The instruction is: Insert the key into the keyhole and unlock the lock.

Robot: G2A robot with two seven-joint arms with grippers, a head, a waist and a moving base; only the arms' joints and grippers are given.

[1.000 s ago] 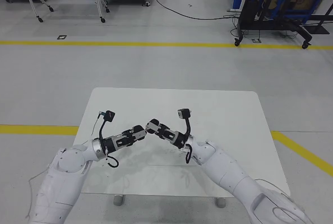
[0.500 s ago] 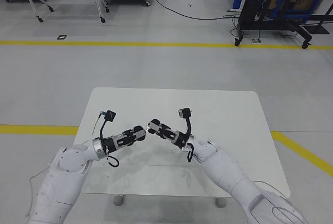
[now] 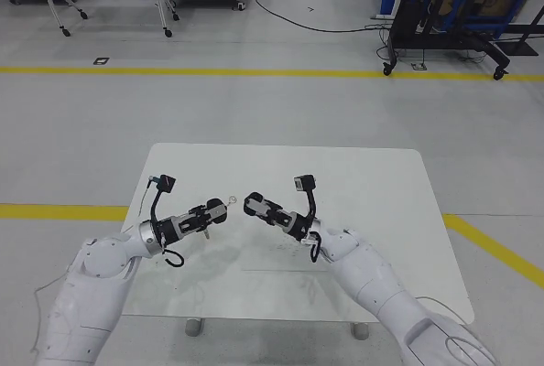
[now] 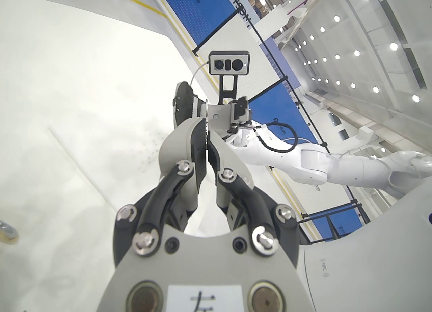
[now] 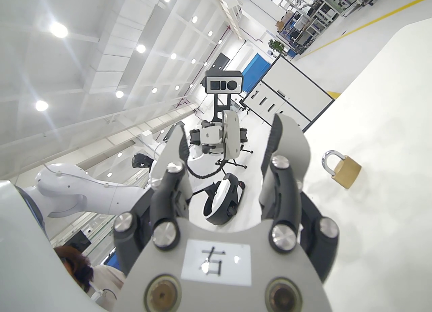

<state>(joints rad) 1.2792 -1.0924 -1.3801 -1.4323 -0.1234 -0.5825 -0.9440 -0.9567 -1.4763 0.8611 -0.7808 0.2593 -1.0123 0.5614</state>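
Over the table, our right gripper gapes empty; our left gripper, clenched near the padlock, has drawn back leftward.

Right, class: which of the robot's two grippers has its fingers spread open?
The right gripper: its fingers stand wide apart with nothing held between them, while the left gripper has its pads pressed together.

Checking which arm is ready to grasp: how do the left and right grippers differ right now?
The left gripper has its fingers pressed together; the right gripper has them spread wide, nothing between. A brass padlock lies on the table near the left gripper; the left gripper pinches a small key. Both point toward each other over the white table.
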